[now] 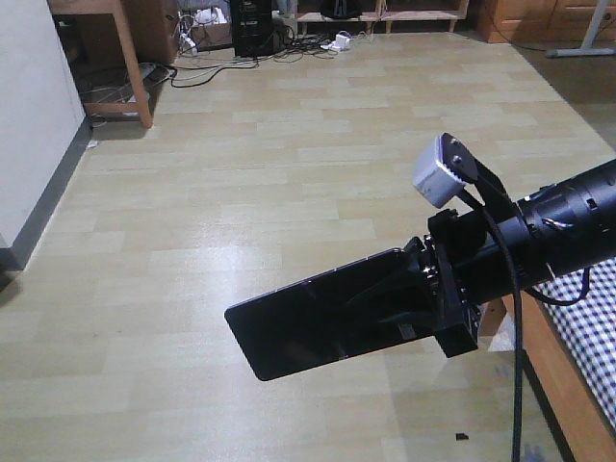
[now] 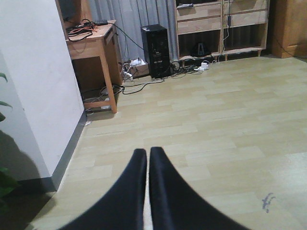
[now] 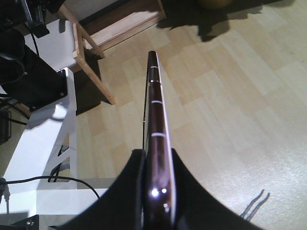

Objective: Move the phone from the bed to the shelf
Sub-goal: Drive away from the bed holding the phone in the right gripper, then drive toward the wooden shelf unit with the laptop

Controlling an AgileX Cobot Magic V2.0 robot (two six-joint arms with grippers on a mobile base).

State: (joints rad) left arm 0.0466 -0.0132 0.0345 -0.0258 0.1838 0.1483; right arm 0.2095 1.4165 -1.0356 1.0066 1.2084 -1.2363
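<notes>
Phone [image 1: 318, 322] hanging out over bare floor [image 1: 241, 173], pinched by one end

Right gripper [image 1: 423, 298] was clamped on just the short end of the phone. The rest stuck out toward 8 o'clock, with the bed [image 1: 592, 318] off at 4 o'clock. Long overhang and glossy sides, so I reckon one jerky swing could've twisted it loose and dropped it. Left gripper [image 2: 147, 187] was closed on nothing.

Home bedroom, gingham-sheeted bed [image 1: 595, 322], laminate floor [image 1: 289, 192], wooden desk [image 2: 91, 40], computer tower [image 2: 156, 50], shelf [image 2: 220, 26]
</notes>
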